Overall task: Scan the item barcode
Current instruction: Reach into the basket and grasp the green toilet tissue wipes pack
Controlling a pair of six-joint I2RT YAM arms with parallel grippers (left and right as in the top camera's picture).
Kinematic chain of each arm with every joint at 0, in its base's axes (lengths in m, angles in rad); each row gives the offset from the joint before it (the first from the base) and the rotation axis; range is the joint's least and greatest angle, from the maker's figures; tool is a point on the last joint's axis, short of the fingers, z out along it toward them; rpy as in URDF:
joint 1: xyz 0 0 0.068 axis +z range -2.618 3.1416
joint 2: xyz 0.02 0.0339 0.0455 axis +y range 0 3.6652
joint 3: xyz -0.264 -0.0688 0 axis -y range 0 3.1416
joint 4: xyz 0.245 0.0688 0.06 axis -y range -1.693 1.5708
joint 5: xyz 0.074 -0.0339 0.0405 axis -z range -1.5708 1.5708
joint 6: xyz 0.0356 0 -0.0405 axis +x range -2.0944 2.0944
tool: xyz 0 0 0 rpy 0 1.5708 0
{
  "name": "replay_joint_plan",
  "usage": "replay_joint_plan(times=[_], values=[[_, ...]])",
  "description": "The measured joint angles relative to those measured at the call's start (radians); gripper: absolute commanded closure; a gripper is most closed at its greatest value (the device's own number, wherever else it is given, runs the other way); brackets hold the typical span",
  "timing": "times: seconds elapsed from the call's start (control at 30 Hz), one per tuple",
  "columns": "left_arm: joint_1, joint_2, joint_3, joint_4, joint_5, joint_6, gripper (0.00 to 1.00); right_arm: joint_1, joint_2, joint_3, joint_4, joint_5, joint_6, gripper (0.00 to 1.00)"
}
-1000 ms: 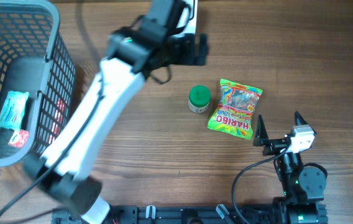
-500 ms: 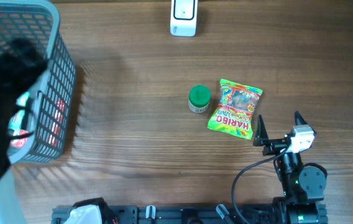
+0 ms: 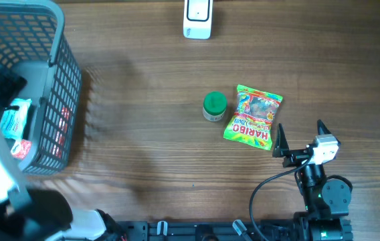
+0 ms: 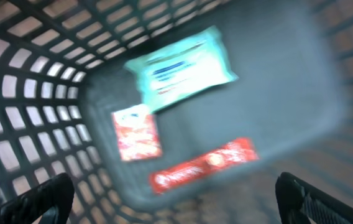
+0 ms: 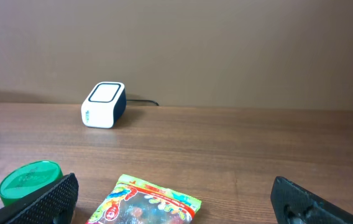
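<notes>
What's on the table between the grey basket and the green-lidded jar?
Nothing. The overhead view shows only bare wooden table between the basket and the green-lidded jar.

Basket (image 3: 69, 87) cut by left edge; teal packet (image 4: 183, 68) inside blurred, print unreadable; candy bag (image 5: 145, 202) cropped below.

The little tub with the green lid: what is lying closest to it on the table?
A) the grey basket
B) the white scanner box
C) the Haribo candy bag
C, because the overhead view shows the Haribo candy bag lying right beside the green-lidded tub, nearer than anything else on the table.
</notes>
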Motion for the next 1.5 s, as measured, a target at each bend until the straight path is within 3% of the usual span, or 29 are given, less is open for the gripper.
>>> replay_joint_plan(times=[0.2,0.7,0.9,1.1,1.2,1.27,1.37,1.4,1.47,1.5], values=[[0.0,0.159,-0.109,0.085,-0.157,0.108,0.0,0.0,0.0,0.0,0.0,0.0,0.0,0.0],[-0.001,0.388,-0.13,0.243,-0.203,0.536,0.0,0.0,0.0,0.0,0.0,0.0,0.0,0.0],[-0.001,0.413,-0.13,0.317,-0.204,0.652,0.18,0.0,0.0,0.0,0.0,0.0,0.0,0.0],[-0.001,0.454,-0.126,0.301,-0.222,0.727,0.0,0.0,0.0,0.0,0.0,0.0,0.0,0.0],[0.011,0.454,-0.126,0.309,-0.232,0.752,0.03,0.0,0.0,0.0,0.0,0.0,0.0,0.0],[0.014,0.454,-0.131,0.325,-0.232,0.786,0.11,0.0,0.0,0.0,0.0,0.0,0.0,0.0],[0.019,0.454,-0.147,0.366,-0.241,0.85,0.47,0.0,0.0,0.0,0.0,0.0,0.0,0.0],[0.021,0.454,-0.158,0.394,-0.247,0.873,0.54,0.0,0.0,0.0,0.0,0.0,0.0,0.0],[0.022,0.456,-0.179,0.442,-0.253,0.909,0.87,0.0,0.0,0.0,0.0,0.0,0.0,0.0],[0.022,0.46,-0.185,0.458,-0.262,0.918,0.96,0.0,0.0,0.0,0.0,0.0,0.0,0.0]])
